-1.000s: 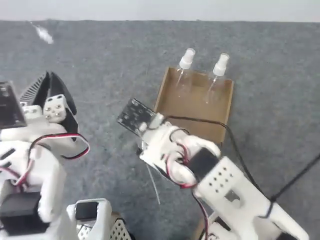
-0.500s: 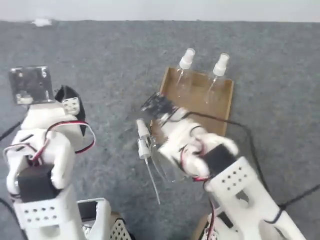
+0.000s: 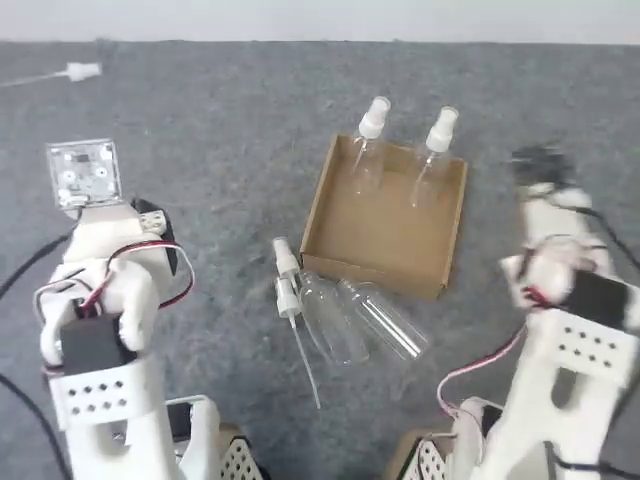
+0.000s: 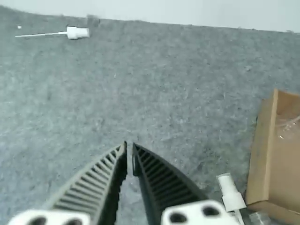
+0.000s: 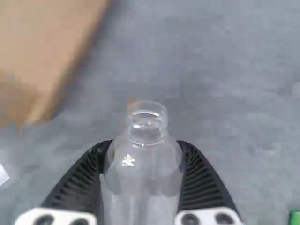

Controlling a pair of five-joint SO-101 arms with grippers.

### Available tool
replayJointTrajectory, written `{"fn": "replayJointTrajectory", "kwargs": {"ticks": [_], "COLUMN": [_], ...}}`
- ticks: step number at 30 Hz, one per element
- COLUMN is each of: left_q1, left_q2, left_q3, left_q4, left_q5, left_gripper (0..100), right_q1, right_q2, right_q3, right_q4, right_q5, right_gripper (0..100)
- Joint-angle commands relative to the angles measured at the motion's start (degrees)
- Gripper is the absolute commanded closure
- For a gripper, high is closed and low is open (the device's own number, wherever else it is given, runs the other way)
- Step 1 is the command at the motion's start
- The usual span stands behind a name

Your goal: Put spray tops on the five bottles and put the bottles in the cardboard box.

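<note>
Nearest you on the grey carpeted table (image 3: 220, 150), two clear bottles (image 3: 345, 325) lie on their sides at 6 o'clock of the cardboard box (image 3: 385, 225), just off its near wall. Two white spray heads (image 3: 286, 275) sit by their necks at about 8 o'clock. Those heads are not screwed on. A thin dip tube (image 3: 305, 365) runs from them toward your side. Your left gripper (image 4: 130, 154), at 9 o'clock of the box and well apart from it, is empty, its ribbed jaws drawn to a narrow slit above the carpet. Your right arm (image 3: 565, 300) stands at 3 o'clock of the box. Your right gripper (image 5: 145, 147) is clamped around an uncapped bottle (image 5: 146, 124), whose open neck points away from the wrist, above the carpet near a corner of the box. Farther out, two capped bottles (image 3: 368, 150) stand upright and side by side inside the box, against its far wall. Farthest, at 10 o'clock, a loose spray top (image 3: 80, 72) with its tube lies alone near the table's far edge.
</note>
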Motion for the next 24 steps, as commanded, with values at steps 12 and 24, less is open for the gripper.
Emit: {"fn": "replayJointTrajectory", "kwargs": {"ticks": [12, 24], "left_q1": [-0.2, -0.3], "left_q2": [-22.3, -33.3], "left_q3": [11.2, 15.9], "left_q4": [-2.5, 0.6], "left_q5": [-4.7, -7.7], "left_gripper": [99, 99], "right_q1": [-0.9, -2.0], "right_q2": [-0.9, 11.7], "right_q3": [22.1, 17.6], "right_q4": [-31.0, -30.6], "right_q5": [-7.2, -9.4], "right_gripper": [98.8, 98.7]}}
